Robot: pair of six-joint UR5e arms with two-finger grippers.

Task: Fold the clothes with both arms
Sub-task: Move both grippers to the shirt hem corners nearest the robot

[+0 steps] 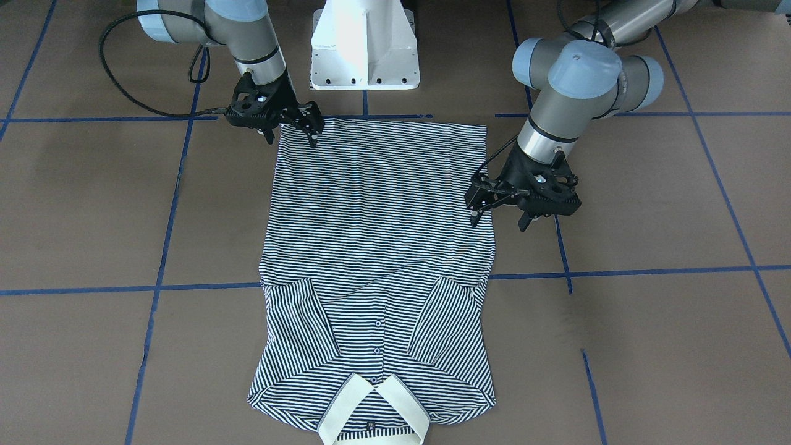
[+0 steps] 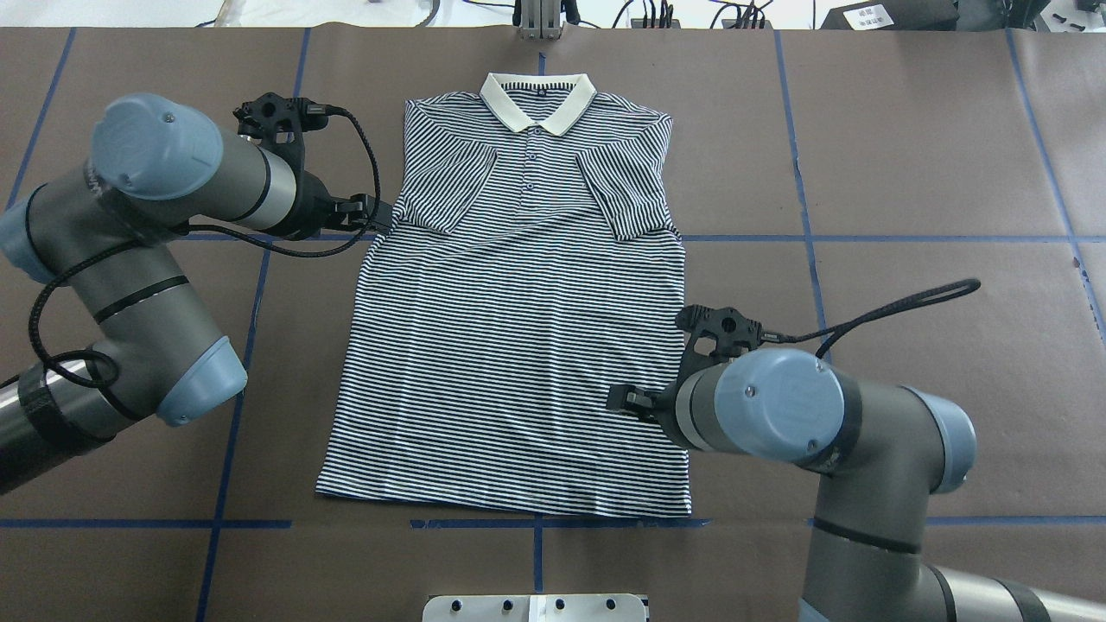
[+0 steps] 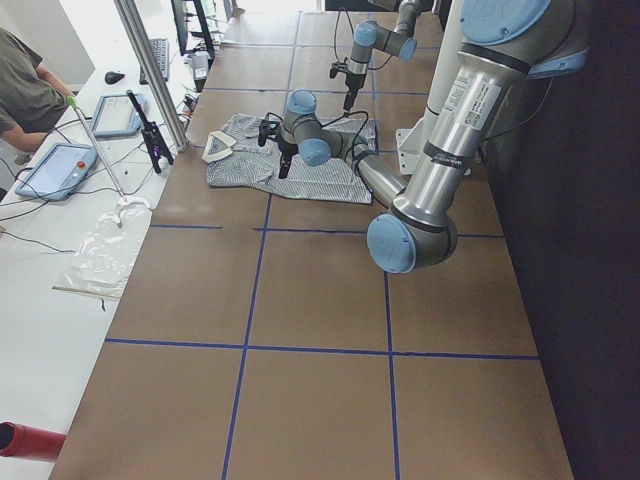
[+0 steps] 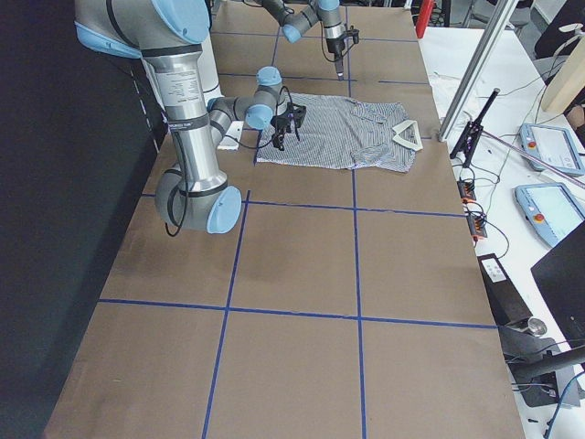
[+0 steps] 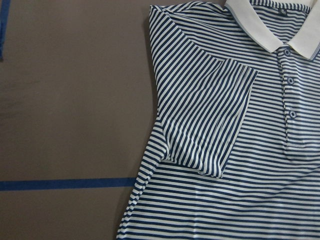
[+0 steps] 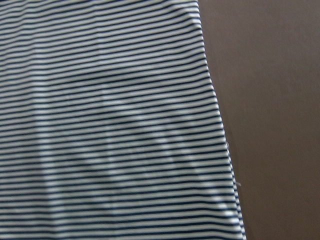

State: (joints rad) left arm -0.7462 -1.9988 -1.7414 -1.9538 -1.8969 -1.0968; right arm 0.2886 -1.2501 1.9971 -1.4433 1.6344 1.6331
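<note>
Your left arm (image 2: 155,225) reaches in, and the left tool (image 2: 378,212) hangs at the polo shirt's (image 2: 518,345) side edge, just below the left-side sleeve (image 2: 449,186). Its wrist view shows flat cloth and bare counter but no fingers; that tool is wide open. No fabric looks lifted there.

The shirt lies face up and spread flat on the counter (image 2: 907,173). Its collar (image 2: 537,97) is at the end far from the robot and its hem (image 2: 510,501) at the near end. Both sleeves are already turned in over the chest, the right-side sleeve (image 2: 626,194) matching the other. That looks like the only fold done so far.

On the shirt's other side, your right arm (image 2: 778,406) has the right tool (image 2: 624,401) over the side edge, nearer the hem. It is wide open too, and the cloth under it lies flat.

By my reading you are early in the task. The body folds are all left to do, and neither tool seems to have a grip on the shirt yet.
</note>
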